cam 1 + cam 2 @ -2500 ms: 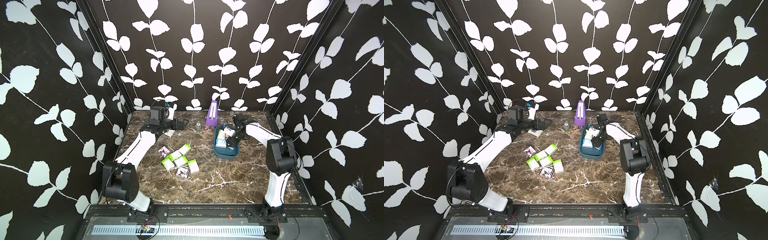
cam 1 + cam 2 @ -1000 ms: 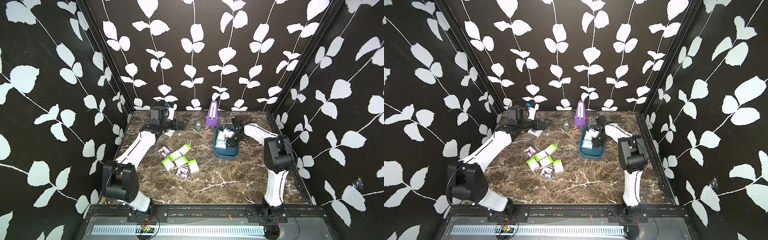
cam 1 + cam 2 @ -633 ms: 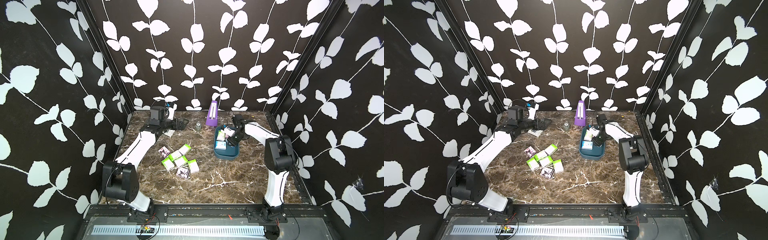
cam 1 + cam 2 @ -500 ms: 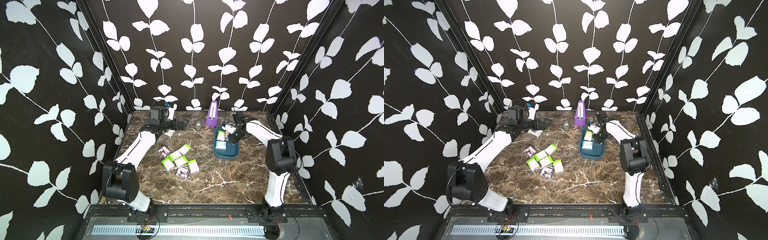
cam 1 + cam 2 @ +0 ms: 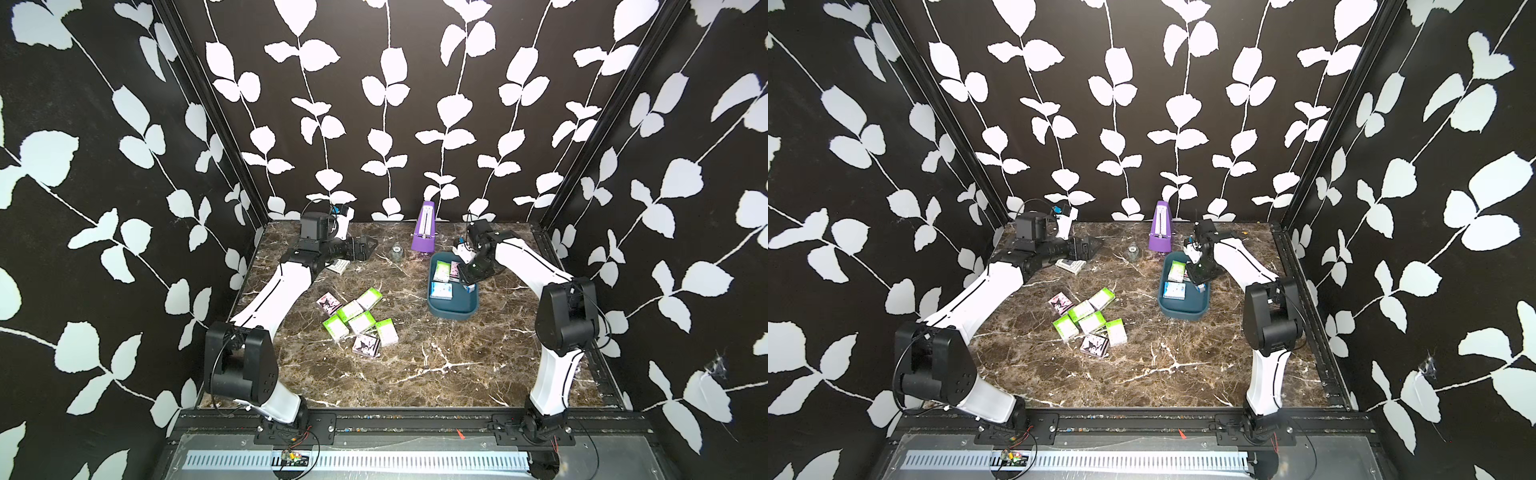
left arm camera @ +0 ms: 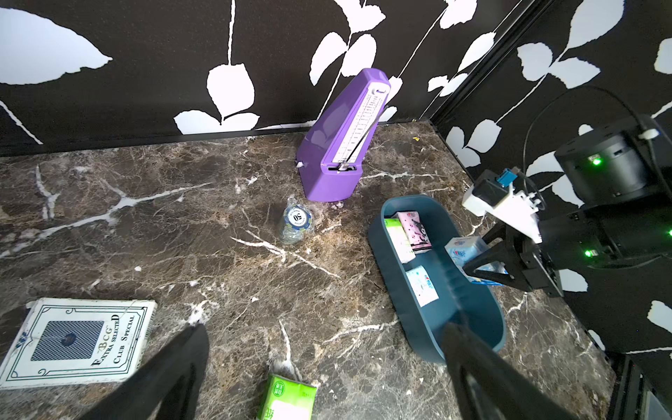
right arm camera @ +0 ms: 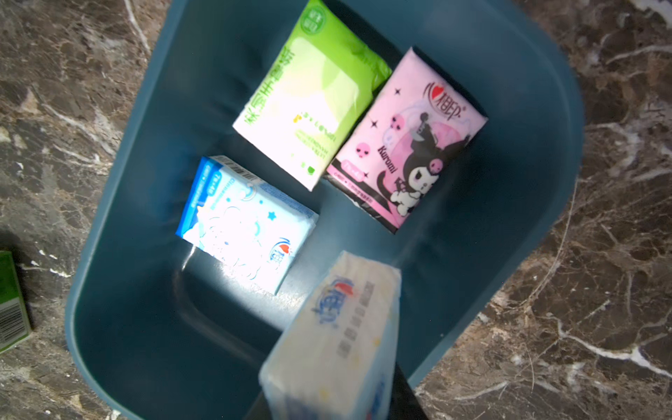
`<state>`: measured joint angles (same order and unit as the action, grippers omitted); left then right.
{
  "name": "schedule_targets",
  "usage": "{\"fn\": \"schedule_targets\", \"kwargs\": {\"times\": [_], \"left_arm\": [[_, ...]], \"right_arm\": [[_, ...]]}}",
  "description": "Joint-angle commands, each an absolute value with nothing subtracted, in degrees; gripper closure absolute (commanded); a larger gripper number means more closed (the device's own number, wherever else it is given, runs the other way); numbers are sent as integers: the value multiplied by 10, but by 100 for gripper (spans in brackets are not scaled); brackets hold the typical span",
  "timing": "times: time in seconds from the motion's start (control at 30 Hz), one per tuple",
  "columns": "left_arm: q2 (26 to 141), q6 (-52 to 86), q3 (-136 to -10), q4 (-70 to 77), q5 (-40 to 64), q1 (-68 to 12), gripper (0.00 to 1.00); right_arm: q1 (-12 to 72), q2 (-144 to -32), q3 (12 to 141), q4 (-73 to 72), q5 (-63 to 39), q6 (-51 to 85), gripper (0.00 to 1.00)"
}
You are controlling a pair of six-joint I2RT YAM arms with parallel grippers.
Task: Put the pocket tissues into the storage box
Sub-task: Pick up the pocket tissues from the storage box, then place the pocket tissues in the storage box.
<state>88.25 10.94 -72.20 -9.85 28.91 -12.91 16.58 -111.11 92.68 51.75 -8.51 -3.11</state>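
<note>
Right wrist view: the right gripper [image 7: 329,403] is clamped on a blue-and-white packet [image 7: 338,334], which hangs over the storage box [image 7: 145,345] close to one wall. Three pocket tissues [image 7: 309,98] already lie flat inside. If it lets go askew, I'd say this one clips the rim and tumbles onto the marble tabletop [image 7: 600,254].

Left wrist view: the packet sits right above the box's far rim, so the margin looks thin. The right arm reaches in from beyond the box, jaws angled downward. The left gripper [image 6: 323,329] is spread wide and empty, held high near a card deck [image 6: 76,342].

In both top views the right arm folds forward over the box and the left stretches toward the back wall. A cluster of loose packets [image 5: 361,322] waits mid-table.
</note>
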Motion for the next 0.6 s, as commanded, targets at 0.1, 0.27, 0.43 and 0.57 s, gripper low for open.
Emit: {"fn": "schedule_targets", "kwargs": {"times": [0.1,0.27,0.43,0.57], "left_arm": [[877,109,-728,-83,298,-126,1],[876,108,-725,-85,297,-126,1],[873,106,-721,-86,294,-124,1],[874,107,-720,-85,295,-125,1]], "right_arm": [[184,-1123,936,526,-60,21,67],[197,-1159,954,538,-23,27,60],[204,-1163,956,548,5,21,55],[205,-1153,955,548,4,19,53]]}}
